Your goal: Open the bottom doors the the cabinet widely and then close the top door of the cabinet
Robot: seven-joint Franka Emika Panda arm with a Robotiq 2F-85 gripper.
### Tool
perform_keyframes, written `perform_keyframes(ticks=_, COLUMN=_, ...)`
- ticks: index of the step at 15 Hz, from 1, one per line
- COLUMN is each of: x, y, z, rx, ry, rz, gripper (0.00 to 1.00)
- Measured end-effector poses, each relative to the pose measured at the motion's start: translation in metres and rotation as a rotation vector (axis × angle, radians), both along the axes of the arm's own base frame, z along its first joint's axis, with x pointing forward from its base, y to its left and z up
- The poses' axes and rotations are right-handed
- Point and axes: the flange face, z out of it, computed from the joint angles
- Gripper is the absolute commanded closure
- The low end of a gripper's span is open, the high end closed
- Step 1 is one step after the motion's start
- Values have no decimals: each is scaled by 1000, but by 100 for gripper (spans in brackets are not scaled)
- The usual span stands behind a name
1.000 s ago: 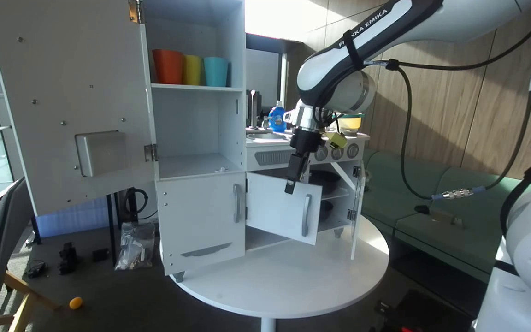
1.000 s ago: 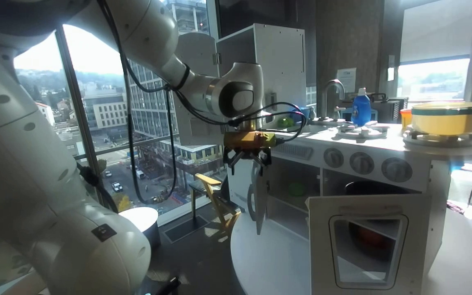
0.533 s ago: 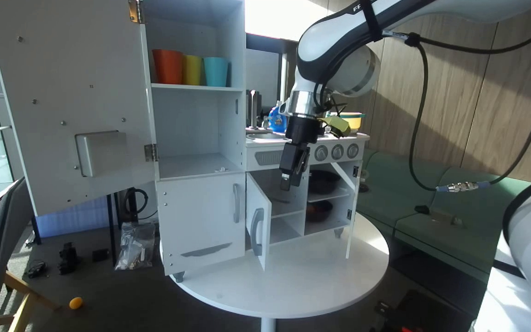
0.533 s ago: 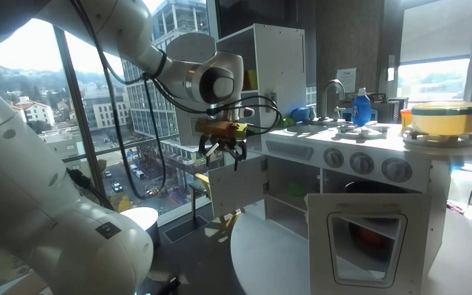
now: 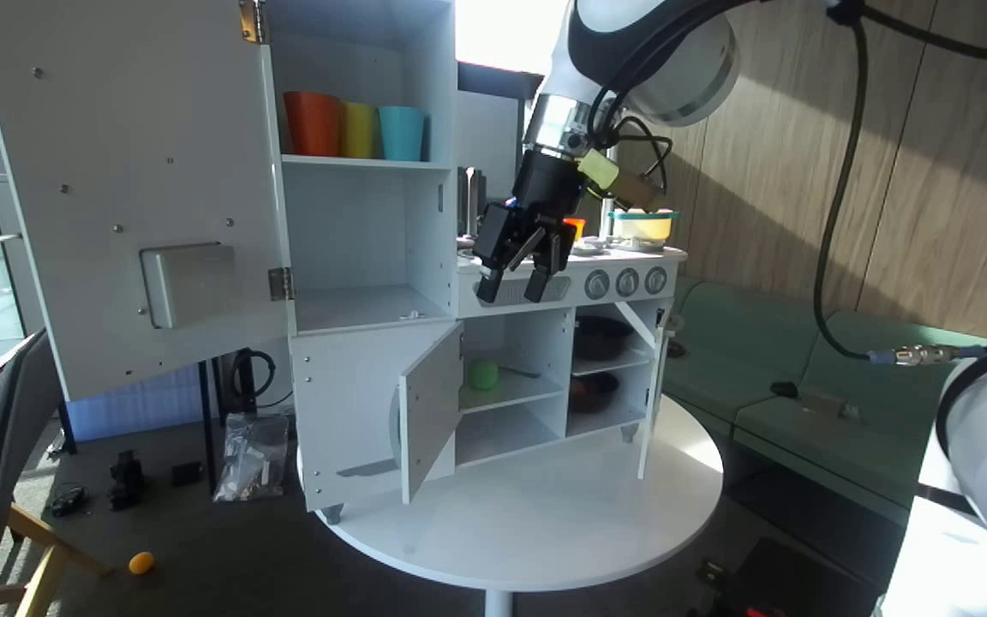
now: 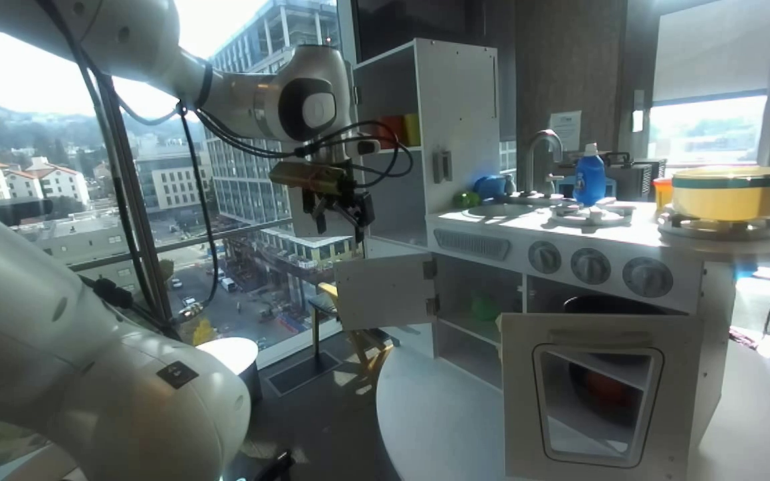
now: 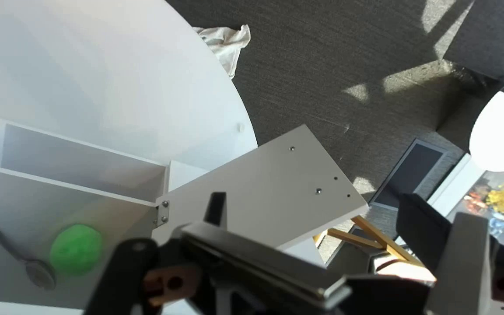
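White-and-black Franka arm (image 5: 690,77) comes in from upper right in an exterior view, wrist tilted, black two-finger gripper (image 5: 511,287) pointing down and slightly left, out in front of the white toy-kitchen cabinet (image 6: 458,100), clear of the doors. Fingers spread, gap visible in all views. Cabinet, left to right: large white rectangular top door (image 5: 125,154) swung wide, inner face showing. Tall column's white upper shelf (image 5: 365,162) carries an orange-red cup (image 5: 312,124), yellow cup (image 5: 357,133), teal cup (image 5: 401,134). Plain white bottom door (image 5: 432,411) swung well out, standing across the column's plain white lower door (image 5: 348,377). White compartment (image 5: 511,433) beside it: green round item (image 5: 483,374) on its shelf, dark grey spoon (image 7: 40,275) next to that in wrist view. Next white compartment (image 5: 618,417) right: black pan (image 5: 601,337) above, dark round vessel (image 5: 594,392) below. White bottom door with oven-style window frame (image 6: 524,401) also open. Hard to see: top door's upper end cut off; yellow cup partly behind orange-red one; small white bits (image 5: 413,314) under the cups unreadable; window-framed door nearly edge-on in an exterior view (image 5: 652,403); can't tell contents of the yellow pot with green band (image 6: 729,200).
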Motion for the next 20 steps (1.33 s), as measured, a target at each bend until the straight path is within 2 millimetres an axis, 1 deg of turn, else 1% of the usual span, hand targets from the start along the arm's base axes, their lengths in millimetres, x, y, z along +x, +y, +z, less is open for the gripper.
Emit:
perform_keyframes(ticks=4, x=-4, y=13, z=20, rx=35, ry=-81, rz=-118, gripper=0)
perform_keyframes(ticks=8, x=-6, y=15, z=33, rx=62, ry=-134, rz=-169, gripper=0)
perform_keyframes(ticks=12, x=-21, y=23, z=47, rx=75, ry=-178, rz=-160, gripper=0)
perform_keyframes(ticks=14, x=-28, y=24, z=49, rx=75, ry=-190, rz=-159, gripper=0)
perform_keyframes(ticks=17, x=-30, y=25, z=46, rx=81, ry=-181, rz=-158, gripper=0)
perform_keyframes(ticks=18, x=-32, y=30, z=43, rx=90, ry=-166, rz=-146, gripper=0)
perform_keyframes(ticks=20, x=-42, y=52, z=38, rx=114, ry=-142, rz=-108, gripper=0)
